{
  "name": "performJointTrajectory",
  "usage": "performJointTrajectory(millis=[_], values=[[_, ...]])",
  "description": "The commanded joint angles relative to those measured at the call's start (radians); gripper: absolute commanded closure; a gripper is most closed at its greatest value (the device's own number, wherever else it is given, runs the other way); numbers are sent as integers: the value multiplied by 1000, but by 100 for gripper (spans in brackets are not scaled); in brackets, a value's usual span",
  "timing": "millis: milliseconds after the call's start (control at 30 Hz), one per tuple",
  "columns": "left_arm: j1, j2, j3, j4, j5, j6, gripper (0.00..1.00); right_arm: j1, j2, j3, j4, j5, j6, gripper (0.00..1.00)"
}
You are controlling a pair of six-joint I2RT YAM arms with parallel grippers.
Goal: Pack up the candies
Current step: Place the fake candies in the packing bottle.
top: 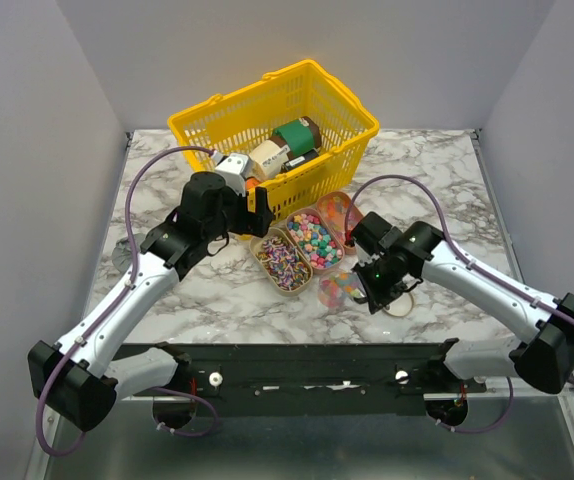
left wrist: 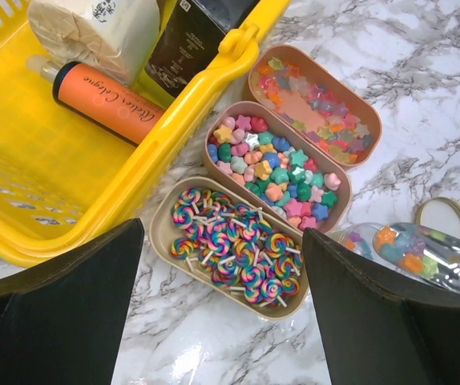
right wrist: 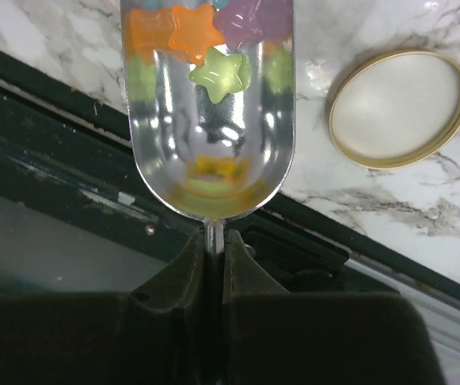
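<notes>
From above, candies (top: 312,240) fill three trays (top: 253,246) at the table's (top: 447,190) centre. Left wrist: the left end effector (left wrist: 222,234), open, hangs right over them. Right wrist: the right end effector (right wrist: 214,245) clamps a part-filled scoop (right wrist: 206,160) that stretches straight ahead.

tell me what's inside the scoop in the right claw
Orange, green and purple star candies lie in the scoop; its handle end is bare. Anything beneath them is hidden.
</notes>
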Motion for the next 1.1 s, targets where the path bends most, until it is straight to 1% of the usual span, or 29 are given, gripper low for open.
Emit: performJointTrajectory(millis=[0,200,400,800,933,1033,1067], values=[[6,-2,-22,28,13,-13,7,17,39,59,-113,-63,-18,99],[7,-2,-41,38,13,-14,7,15,91,79,-168,-49,-18,99],[7,1,-67,53,29,-13,7,17,109,118,-225,-46,-9,99],[6,8,-120,79,54,-19,7,15,105,190,-331,-41,4,99],[7,25,-113,72,60,-10,7,15,111,237,-331,-4,14,99],[7,42,-100,88,77,-1,7,15,128,312,-293,12,4,99],[7,48,-94,93,89,3,7,17,129,325,-251,16,-7,99]])
